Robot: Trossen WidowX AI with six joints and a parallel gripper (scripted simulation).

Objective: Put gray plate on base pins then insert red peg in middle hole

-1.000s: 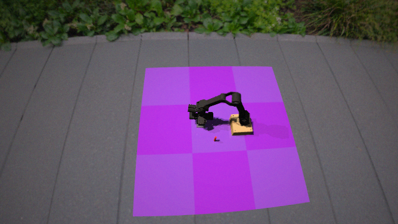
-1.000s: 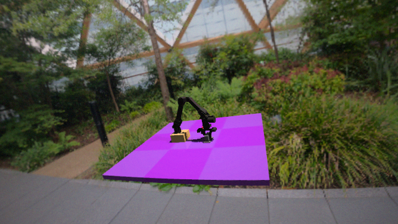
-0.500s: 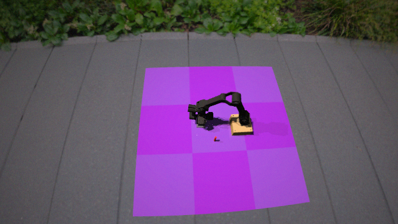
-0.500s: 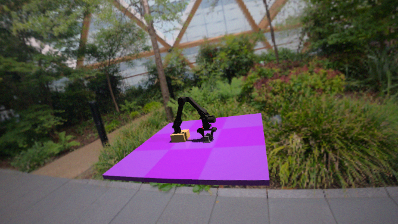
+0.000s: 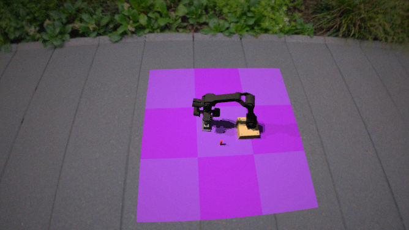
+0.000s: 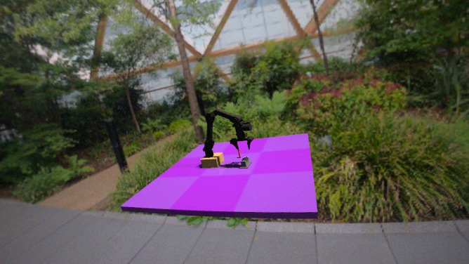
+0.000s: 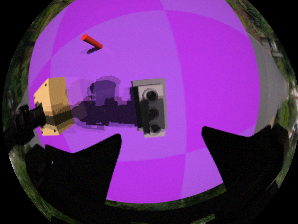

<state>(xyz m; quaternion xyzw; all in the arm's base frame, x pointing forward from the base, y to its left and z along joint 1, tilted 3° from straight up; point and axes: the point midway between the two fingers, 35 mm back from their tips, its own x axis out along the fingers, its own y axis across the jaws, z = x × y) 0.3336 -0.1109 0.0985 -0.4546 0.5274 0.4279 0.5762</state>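
Observation:
The gray plate point(image 5: 209, 125) point(image 6: 244, 163) point(image 7: 143, 90) sits over the gray base point(image 5: 206, 130) and looks about flat; the small views do not show whether it is fully down on the pins. Three dark round spots show in a row on its top in the wrist view. The red peg point(image 5: 221, 142) point(image 6: 239, 153) point(image 7: 92, 41) stands on the mat, apart from the plate, with nothing holding it. My gripper point(image 6: 243, 148) point(image 7: 162, 135) is wide open and empty, above the plate, with a gap between the fingertips and the plate.
The arm's tan mounting block point(image 5: 248, 132) point(image 6: 210, 162) point(image 7: 52, 100) is on the arm's shoulder side of the plate. The purple checkered mat point(image 5: 171, 189) point(image 6: 281, 193) point(image 7: 215, 75) lies under everything. The arm's shadow falls between the tan block and the plate.

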